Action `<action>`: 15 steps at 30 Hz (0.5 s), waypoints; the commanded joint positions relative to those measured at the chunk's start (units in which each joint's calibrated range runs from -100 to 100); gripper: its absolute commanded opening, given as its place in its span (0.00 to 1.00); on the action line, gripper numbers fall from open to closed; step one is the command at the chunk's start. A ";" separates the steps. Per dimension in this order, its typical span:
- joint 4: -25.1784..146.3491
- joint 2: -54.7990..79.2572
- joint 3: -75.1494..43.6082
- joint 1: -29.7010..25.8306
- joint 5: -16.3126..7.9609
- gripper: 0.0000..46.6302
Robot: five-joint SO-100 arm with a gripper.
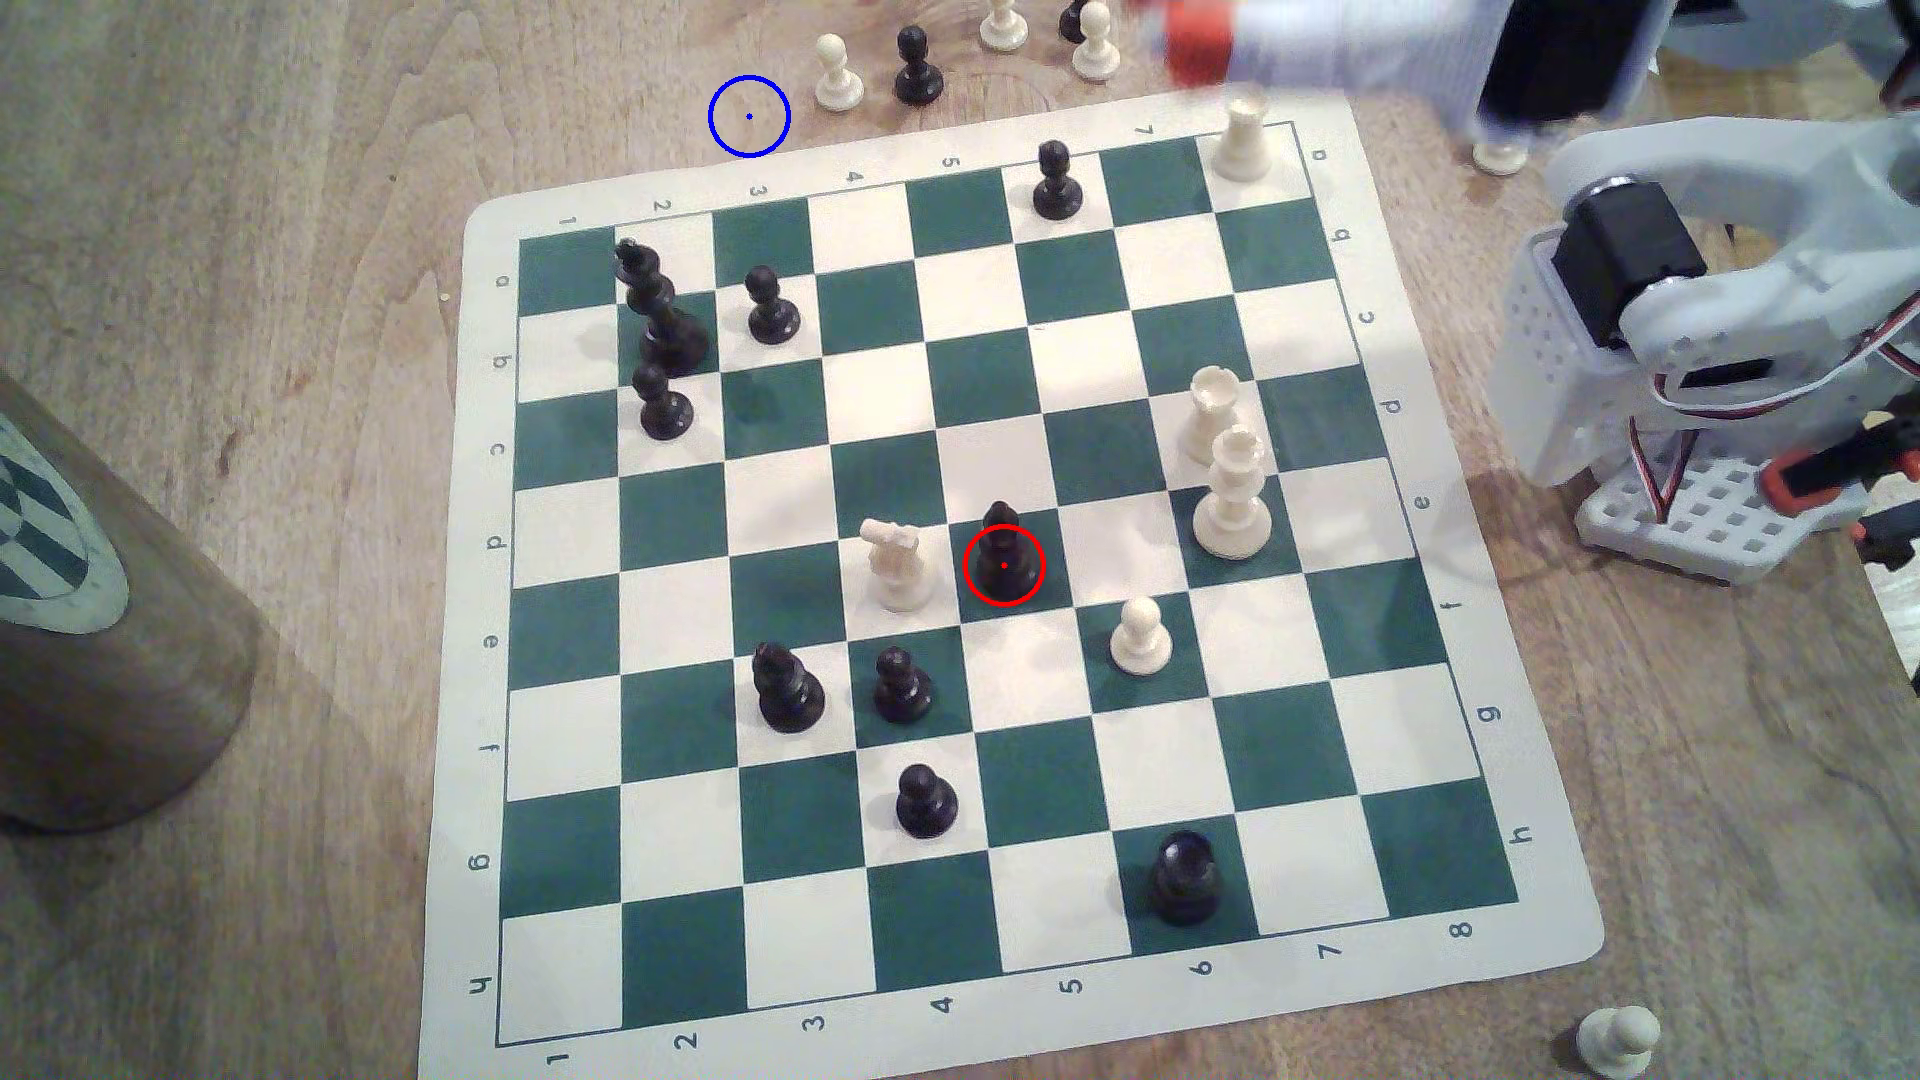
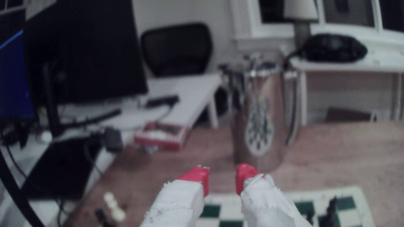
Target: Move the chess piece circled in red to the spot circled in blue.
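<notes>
The black bishop (image 1: 1003, 556), ringed in red, stands upright on a green square near the middle of the board (image 1: 1538, 903), just to the exterior view's right of a white knight (image 1: 896, 566). The blue-circled spot (image 1: 749, 116) is bare wood beyond the board's far edge. My gripper (image 1: 1195, 42) is a blurred red-and-white shape high at the top of the exterior view, far from the bishop. In the wrist view the gripper (image 2: 222, 177) is open, its red-tipped white fingers (image 2: 197, 176) apart with nothing between them.
Several black and white pieces stand around the board. A white pawn (image 1: 837, 75) and a black pawn (image 1: 917, 68) stand off the board to the exterior view's right of the spot. A brown cylinder (image 1: 94, 623) lies at that view's left. The arm's base (image 1: 1704, 415) is at its right.
</notes>
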 commanded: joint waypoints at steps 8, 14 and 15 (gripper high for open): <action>23.09 39.11 -20.90 -3.67 -1.71 0.13; 23.50 59.23 -31.41 -2.65 -5.96 0.22; 21.87 61.95 -32.68 -2.18 -7.23 0.36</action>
